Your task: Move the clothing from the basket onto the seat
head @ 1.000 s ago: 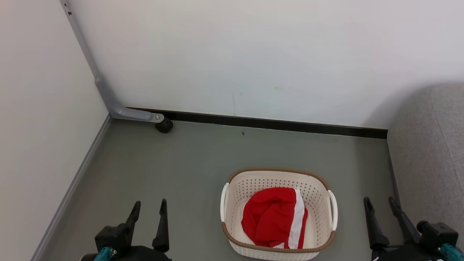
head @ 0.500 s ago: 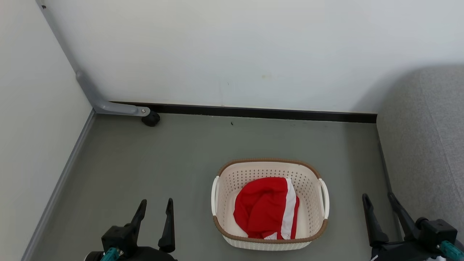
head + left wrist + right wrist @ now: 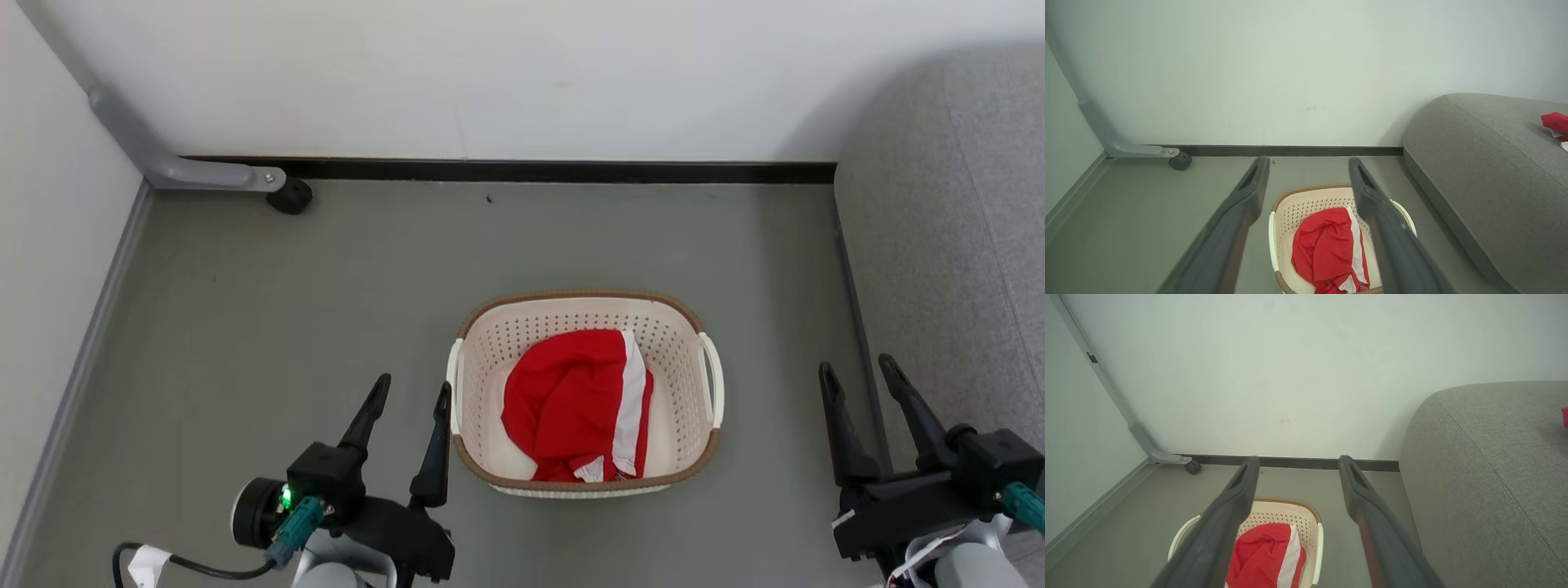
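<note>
A cream perforated basket with a brown rim stands on the grey floor. Inside it lies a crumpled red garment with a white stripe. The same garment shows low in both wrist views. My left gripper is open just left of the basket, its fingers empty. My right gripper is open to the basket's right, beside the grey sofa. A second red garment lies on the sofa at the far right of the left wrist view.
A white wall with a black baseboard closes the back. A grey metal leg with a black caster stands in the back left corner. Another pale wall runs along the left. Bare floor lies between basket and walls.
The head camera has tilted down, so basket and wall sit higher in view. Both grippers show further up, the left one now close to the basket's left handle.
</note>
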